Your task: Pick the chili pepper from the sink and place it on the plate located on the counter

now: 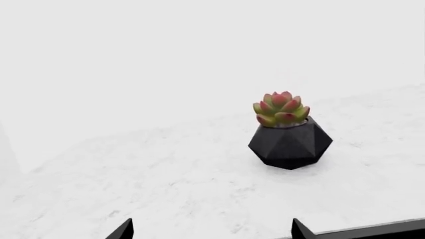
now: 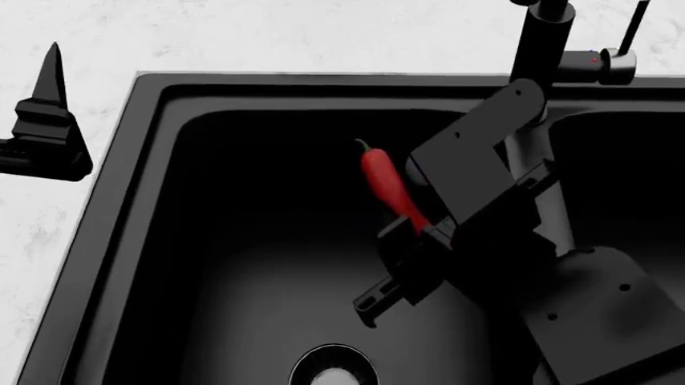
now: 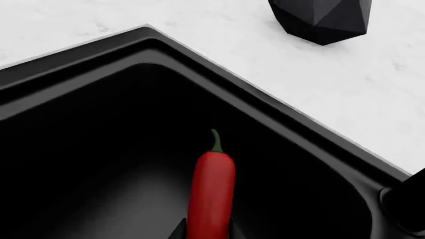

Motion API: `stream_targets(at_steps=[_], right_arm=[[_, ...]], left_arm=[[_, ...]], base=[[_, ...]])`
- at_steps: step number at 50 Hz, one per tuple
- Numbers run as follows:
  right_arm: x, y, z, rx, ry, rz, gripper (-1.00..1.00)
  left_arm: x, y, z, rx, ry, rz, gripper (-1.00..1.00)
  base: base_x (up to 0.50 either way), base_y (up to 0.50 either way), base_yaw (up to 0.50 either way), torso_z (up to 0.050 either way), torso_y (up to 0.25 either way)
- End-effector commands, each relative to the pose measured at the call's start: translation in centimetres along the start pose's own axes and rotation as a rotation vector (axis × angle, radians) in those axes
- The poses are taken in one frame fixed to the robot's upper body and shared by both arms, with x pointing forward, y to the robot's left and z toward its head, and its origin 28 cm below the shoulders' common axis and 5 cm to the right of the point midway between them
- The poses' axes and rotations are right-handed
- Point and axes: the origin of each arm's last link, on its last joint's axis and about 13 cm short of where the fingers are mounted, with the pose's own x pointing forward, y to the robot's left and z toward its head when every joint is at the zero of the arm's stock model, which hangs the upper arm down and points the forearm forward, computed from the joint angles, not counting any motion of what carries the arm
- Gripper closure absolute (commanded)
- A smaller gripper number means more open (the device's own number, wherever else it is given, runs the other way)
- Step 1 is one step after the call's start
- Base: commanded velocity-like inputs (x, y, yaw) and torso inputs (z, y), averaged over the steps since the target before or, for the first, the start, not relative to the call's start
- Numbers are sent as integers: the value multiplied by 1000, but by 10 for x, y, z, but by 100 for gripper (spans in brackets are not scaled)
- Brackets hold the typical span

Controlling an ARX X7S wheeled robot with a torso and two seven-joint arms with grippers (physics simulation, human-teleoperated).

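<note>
The red chili pepper (image 2: 383,183) with its dark green stem is held in my right gripper (image 2: 415,231), which is shut on its lower end over the left basin of the black sink (image 2: 139,241). In the right wrist view the chili pepper (image 3: 211,191) stands between the two fingertips, above the sink (image 3: 79,99) basin. My left gripper (image 1: 211,230) is open and empty over the white marble counter (image 1: 166,189); in the head view it (image 2: 43,120) is left of the sink. The plate is out of view.
A succulent in a black faceted pot (image 1: 290,142) stands on the counter ahead of my left gripper; the pot also shows in the right wrist view (image 3: 322,17). The black faucet (image 2: 541,40) rises behind my right arm. A silver drain strainer (image 2: 332,370) lies in the basin.
</note>
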Motion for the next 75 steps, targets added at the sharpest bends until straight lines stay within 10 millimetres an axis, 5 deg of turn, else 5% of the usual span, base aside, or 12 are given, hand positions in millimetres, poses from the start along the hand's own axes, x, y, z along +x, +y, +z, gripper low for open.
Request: stream_targets(at_steps=[1,30,62,75], right_arm=[[-2,1,4,-12,-4,2,100],[-7,2,8,-27,-13,7,100],[-21,0,-2,15,-33,-72,100],[-35,-4,-6,29,-58,-195,100]], left_arm=[[-4,0,-2,5,10,-6,-100],[-7,1,2,18,-18,-4,-100],[-9,3,5,19,-37,3,-100],[-10,3,4,18,-42,9,-100]], base=[[-445,0,0,0,-15],[-211,-39,0,0,0],[1,0,0,-12,245],[0,0,0,-3,34]])
